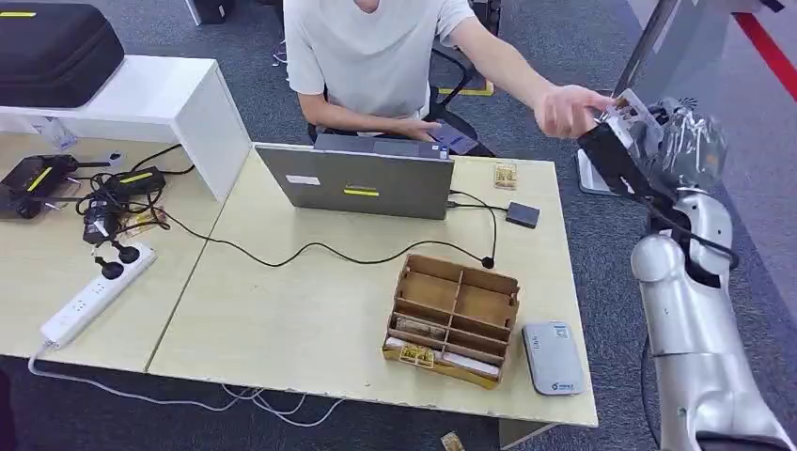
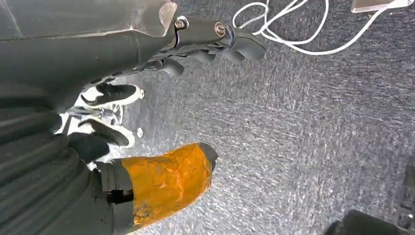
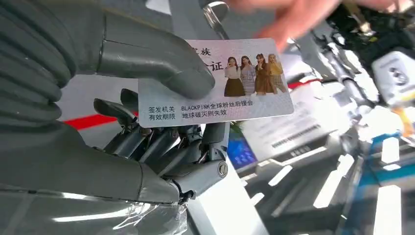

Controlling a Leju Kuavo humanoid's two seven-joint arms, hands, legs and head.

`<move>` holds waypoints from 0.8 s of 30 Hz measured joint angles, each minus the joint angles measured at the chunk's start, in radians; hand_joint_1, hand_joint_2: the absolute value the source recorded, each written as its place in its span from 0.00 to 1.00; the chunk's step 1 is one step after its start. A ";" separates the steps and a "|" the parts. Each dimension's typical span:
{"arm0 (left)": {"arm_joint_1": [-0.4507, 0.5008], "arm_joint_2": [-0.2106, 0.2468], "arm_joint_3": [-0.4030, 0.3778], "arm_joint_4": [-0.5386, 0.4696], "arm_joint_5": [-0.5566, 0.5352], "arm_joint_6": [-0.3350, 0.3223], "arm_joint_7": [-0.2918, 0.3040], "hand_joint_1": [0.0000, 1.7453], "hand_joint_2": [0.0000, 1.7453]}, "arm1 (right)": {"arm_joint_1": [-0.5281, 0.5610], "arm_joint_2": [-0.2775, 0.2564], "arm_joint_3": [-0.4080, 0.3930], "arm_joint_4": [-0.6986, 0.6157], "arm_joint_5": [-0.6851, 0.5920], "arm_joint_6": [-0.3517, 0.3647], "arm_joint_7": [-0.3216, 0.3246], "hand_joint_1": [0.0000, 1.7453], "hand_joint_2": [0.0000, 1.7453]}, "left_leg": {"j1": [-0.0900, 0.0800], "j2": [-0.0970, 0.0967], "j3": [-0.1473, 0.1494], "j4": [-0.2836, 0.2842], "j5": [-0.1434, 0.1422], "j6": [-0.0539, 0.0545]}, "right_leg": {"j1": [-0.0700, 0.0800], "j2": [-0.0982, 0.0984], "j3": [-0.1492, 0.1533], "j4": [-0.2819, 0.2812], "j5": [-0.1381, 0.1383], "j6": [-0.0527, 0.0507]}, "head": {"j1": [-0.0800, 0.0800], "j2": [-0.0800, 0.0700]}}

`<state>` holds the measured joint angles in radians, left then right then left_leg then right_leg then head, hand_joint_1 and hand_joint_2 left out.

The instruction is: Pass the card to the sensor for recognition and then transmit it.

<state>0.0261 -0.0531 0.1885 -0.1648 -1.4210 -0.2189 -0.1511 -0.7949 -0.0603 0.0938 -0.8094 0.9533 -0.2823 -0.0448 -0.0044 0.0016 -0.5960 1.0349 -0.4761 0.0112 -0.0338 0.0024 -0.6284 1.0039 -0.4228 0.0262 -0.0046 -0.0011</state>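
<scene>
Grey carpet floor (image 1: 583,56) around pale wood worktop (image 1: 310,319). Second pale worktop (image 1: 56,272) adjoining on left, narrow seam between. White raised shelf unit (image 1: 160,103) at far left, black case (image 1: 52,47) on top. Red stripe (image 1: 769,47) on floor, far right corner. White cables (image 2: 288,29) looped on carpet. Light even, soft shadows under worktop edge.

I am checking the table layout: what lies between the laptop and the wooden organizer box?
In the head view, a black cable runs across the bare tabletop between the laptop and the wooden organizer box, ending near the box's far corner.
</scene>
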 joint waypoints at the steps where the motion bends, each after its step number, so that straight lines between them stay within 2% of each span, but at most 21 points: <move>1: 0.000 0.000 0.000 0.000 0.000 0.000 0.000 0.00 1.00 | 0.000 0.000 0.000 0.000 0.000 0.000 0.000 1.00 1.00 | 0.000 0.000 0.000 0.000 0.000 0.000 | 0.000 0.000 0.000 0.000 0.000 0.000 | 0.000 0.000; 5: -0.001 0.000 -0.001 0.000 -0.002 -0.002 0.000 0.00 1.00 | -0.015 0.002 -0.001 0.019 0.000 0.003 0.008 1.00 1.00 | 0.000 0.000 0.000 0.000 0.000 0.000 | 0.000 0.000 0.000 0.000 0.000 0.000 | 0.000 0.000; 6: -0.003 0.004 -0.010 0.000 -0.007 -0.003 0.000 0.00 1.00 | -0.065 0.010 -0.002 0.087 0.003 0.007 0.022 1.00 1.00 | 0.000 -0.001 0.000 0.000 0.000 0.000 | 0.000 -0.001 0.000 0.000 0.000 0.000 | 0.000 0.000; 8: -0.005 0.006 -0.014 0.000 -0.007 -0.004 0.000 0.00 1.00 | -0.097 0.017 -0.002 0.135 0.008 0.007 0.023 1.00 1.00 | 0.000 -0.001 0.000 0.000 0.000 0.000 | 0.000 -0.001 0.000 0.000 0.000 0.000 | 0.000 0.000; 9: -0.008 0.006 -0.015 0.000 -0.007 -0.004 0.000 0.00 1.00 | -0.110 0.025 -0.002 0.178 0.010 0.005 0.023 1.00 1.00 | 0.000 -0.008 -0.003 0.000 0.001 0.001 | 0.000 -0.008 0.000 0.000 -0.001 0.000 | 0.000 0.000; 12: -0.007 0.006 -0.015 0.000 -0.007 -0.005 -0.006 0.00 1.00 | -0.120 0.033 -0.002 0.217 0.020 0.008 0.036 1.00 1.00 | 0.000 -0.015 -0.007 0.000 0.001 0.001 | 0.000 -0.014 -0.002 0.000 -0.002 0.000 | 0.000 0.000; 13: -0.007 0.006 -0.015 0.000 -0.007 -0.007 -0.011 0.00 1.00 | -0.125 0.036 -0.002 0.230 0.021 0.010 0.044 0.00 1.00 | 0.000 -0.016 -0.008 0.000 0.001 0.001 | 0.000 -0.015 -0.002 0.000 -0.002 0.000 | 0.000 0.000; 18: -0.007 0.006 -0.015 0.000 -0.008 -0.032 -0.009 0.00 1.00 | -0.130 0.044 -0.004 0.272 0.014 0.006 0.021 0.00 1.00 | 0.000 -0.015 -0.009 0.000 0.001 0.001 | 0.000 -0.014 -0.003 -0.001 -0.002 0.001 | 0.000 0.000; 24: -0.007 0.006 -0.015 0.000 -0.007 -0.018 0.003 0.00 1.00 | -0.121 0.045 -0.030 0.288 -0.013 -0.002 -0.043 0.00 1.00 | 0.000 -0.013 -0.009 0.000 0.001 0.001 | 0.000 -0.013 -0.004 -0.002 -0.001 0.001 | 0.000 0.000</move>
<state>0.0189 -0.0469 0.1740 -0.1648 -1.4279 -0.2373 -0.1476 -0.9162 -0.0149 0.0641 -0.5211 0.9408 -0.2842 -0.0877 -0.0042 -0.0118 -0.6045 1.0353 -0.4754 0.0127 -0.0338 -0.0109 -0.6323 1.0022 -0.4243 0.0271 -0.0042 -0.0011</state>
